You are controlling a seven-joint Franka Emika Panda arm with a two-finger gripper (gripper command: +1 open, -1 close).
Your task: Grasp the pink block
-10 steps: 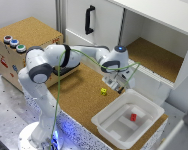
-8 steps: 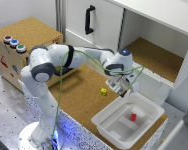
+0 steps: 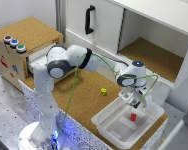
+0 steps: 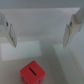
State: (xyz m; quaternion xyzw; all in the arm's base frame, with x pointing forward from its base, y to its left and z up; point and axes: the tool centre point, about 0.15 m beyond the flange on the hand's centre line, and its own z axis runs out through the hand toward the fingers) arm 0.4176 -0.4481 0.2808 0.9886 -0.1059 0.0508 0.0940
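Three coloured buttons sit on top of the cork-topped box at the exterior view's left. Next, moving right, the white arm's base stands on the perforated metal table, and the arm reaches across the cork board with a green cable running along it. White cabinet with a dark handle stands behind; its open compartment at the exterior view's right has a cork floor. Small yellow cube with dark marks rests on the cork board, off the far left corner of the white tray but apart from it. Gripper hangs over the tray, pointing down. Pink block sits upright on the tray floor directly below the gripper, not touched by it. Wrist view: both fingers are spread wide, jaws open, nothing between them; the pink block lies on the white tray floor, roughly centred between the two fingers but off from the line between the tips, with a faint dark slot-like mark on its top face. Image is blurred, so I cannot tell the height gap between fingertips and block.
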